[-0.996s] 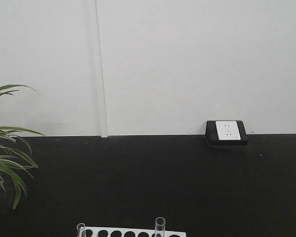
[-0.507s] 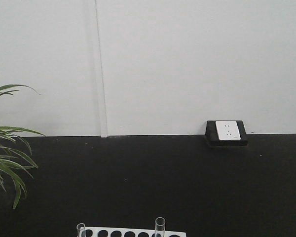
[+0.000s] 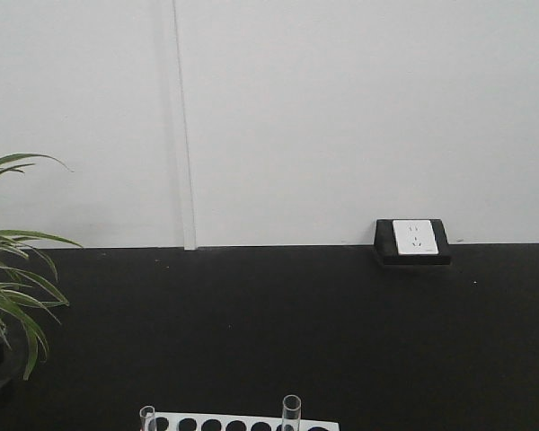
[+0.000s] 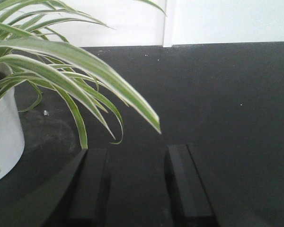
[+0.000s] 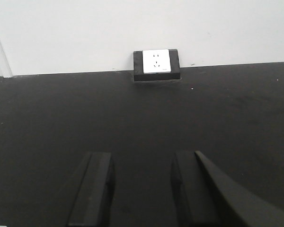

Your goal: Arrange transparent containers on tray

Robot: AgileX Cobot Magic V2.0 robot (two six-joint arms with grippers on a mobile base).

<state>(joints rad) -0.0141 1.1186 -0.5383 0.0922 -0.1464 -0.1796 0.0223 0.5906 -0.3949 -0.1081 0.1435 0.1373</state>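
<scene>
Two slender, clear, round-rimmed test tubes (image 3: 291, 411) stand upright and well apart in the white rack (image 3: 242, 423) at the front view's bottom edge, unmoved since a second ago. Left gripper (image 4: 137, 189) and right gripper (image 5: 141, 189) hover over the black bench (image 3: 359, 341), jaws spread, empty. Farther back sit a striped plant (image 4: 61, 61) and a wall socket (image 5: 156, 61).

Cam layout: three views, all facing the white wall (image 3: 341, 117) across the black tabletop (image 3: 251, 332).
Front cam higher, further back; shares socket box (image 3: 412, 241) with right wrist cam, plant (image 3: 9, 287) with left. Wrist cams sit low, looking over left gripper (image 4: 136, 149), right gripper (image 5: 141, 154).
</scene>
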